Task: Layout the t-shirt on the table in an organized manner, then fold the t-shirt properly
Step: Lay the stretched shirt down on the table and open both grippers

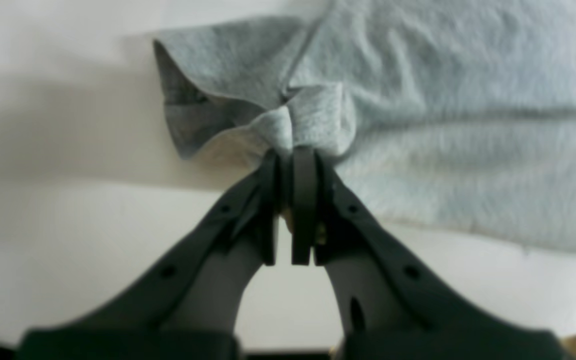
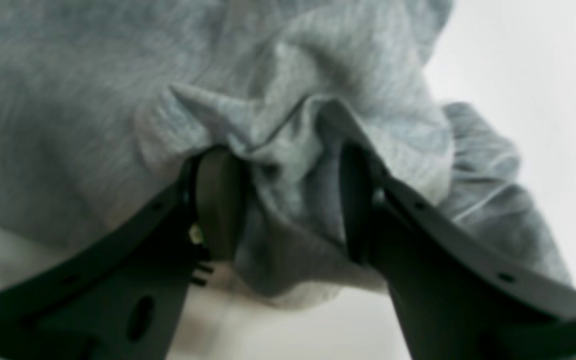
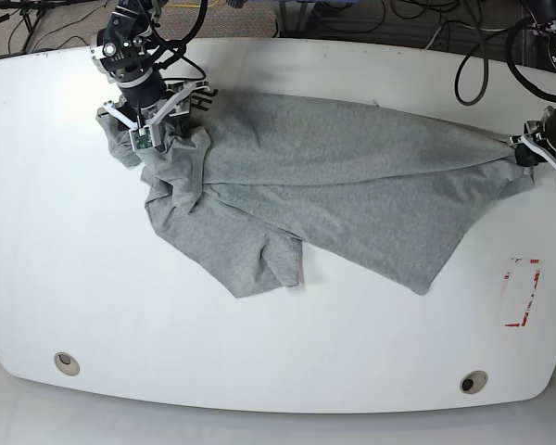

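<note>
The light grey t-shirt [image 3: 352,176] lies crumpled and stretched across the white table [image 3: 259,352], with some black lettering showing. My left gripper [image 1: 293,155] is shut on a fold of the t-shirt [image 1: 443,100] next to a sleeve. In the base view it [image 3: 530,148] is at the shirt's right tip. My right gripper [image 2: 288,200] has its jaws apart around a thick bunch of the t-shirt [image 2: 68,100], with cloth draped over one finger. In the base view it [image 3: 146,130] is at the shirt's bunched left end.
Two grommet holes [image 3: 66,362] [image 3: 473,381] sit near the table's front edge. A red-and-white mark [image 3: 524,292] is at the right. Black cables [image 3: 482,56] run behind the back edge. Bare tabletop shows in both wrist views [image 1: 68,225] [image 2: 543,75].
</note>
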Controlling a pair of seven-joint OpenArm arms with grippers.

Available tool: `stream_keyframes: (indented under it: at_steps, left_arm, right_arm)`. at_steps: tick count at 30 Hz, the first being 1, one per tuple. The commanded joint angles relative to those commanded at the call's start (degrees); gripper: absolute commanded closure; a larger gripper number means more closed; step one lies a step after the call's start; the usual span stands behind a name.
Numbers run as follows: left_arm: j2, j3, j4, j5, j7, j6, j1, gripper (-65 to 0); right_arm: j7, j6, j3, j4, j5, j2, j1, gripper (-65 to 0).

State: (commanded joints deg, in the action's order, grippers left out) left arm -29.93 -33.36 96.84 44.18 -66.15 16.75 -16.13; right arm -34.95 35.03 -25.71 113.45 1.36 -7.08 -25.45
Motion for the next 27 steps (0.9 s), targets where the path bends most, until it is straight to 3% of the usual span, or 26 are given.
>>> stream_keyframes:
  at_steps: [3, 9, 12, 20, 27]
  left_arm:
    - [-0.79, 0.09, 0.18, 0.26, -0.88, 0.0, -0.35, -5.1]
    - [-1.32, -0.26, 0.35, 0.09, -0.7, 0.0, -0.35, -27.8]
    - [-1.41, -1.93, 2.2, 0.09, -0.7, 0.0, -0.97, -35.1]
    - [-1.05, -5.98, 7.56, 0.35, -0.62, 0.0, -1.23, -36.4]
    - [1.85, -8.44, 10.55, 0.35, -0.62, 0.0, 2.99, -36.4]
  right_arm:
    - [0.0, 0.0, 0.0, 0.0, 0.0, -0.26, -1.14, -30.6]
    - [0.0, 0.0, 0.0, 0.26, 0.0, -1.49, -2.37, -30.6]
    - [0.09, -0.09, 0.0, 0.44, 0.0, -1.49, -4.04, -31.1]
    - [0.0, 0.18, -3.43, 2.64, 0.09, -1.49, -4.48, -46.3]
    - [0.09, 0.44, -8.7, 2.73, -0.09, -1.23, -3.78, -46.6]
